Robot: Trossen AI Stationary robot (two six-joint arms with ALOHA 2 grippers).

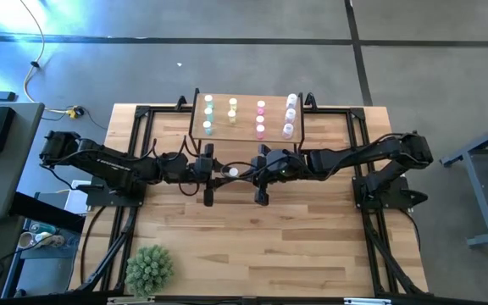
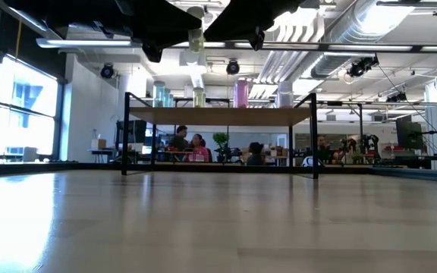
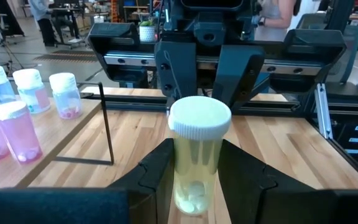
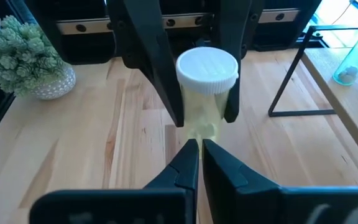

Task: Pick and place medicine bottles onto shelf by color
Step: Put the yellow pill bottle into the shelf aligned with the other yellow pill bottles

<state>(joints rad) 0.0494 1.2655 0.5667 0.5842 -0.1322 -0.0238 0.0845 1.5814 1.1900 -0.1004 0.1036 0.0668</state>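
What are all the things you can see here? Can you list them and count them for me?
Small light-wood shelf on black legs: one, far middle of the table.
Tiny bottles on the shelf: about eleven; green, yellow, pink and whitish rows.
Pale yellow bottle with white cap: one, held up above the table.
Spiky green plant ball: one, near left corner.
Large wooden table: one.
People: several, far behind the table.
Left tool: shut on the yellow bottle.
Right tool: shut, facing that bottle.

Both arms meet at the frame's centre, a white-capped bottle (image 1: 233, 172) between them. Above stands the shelf (image 1: 246, 135) with bottles in four columns. A plant (image 1: 149, 268) sits lower left.
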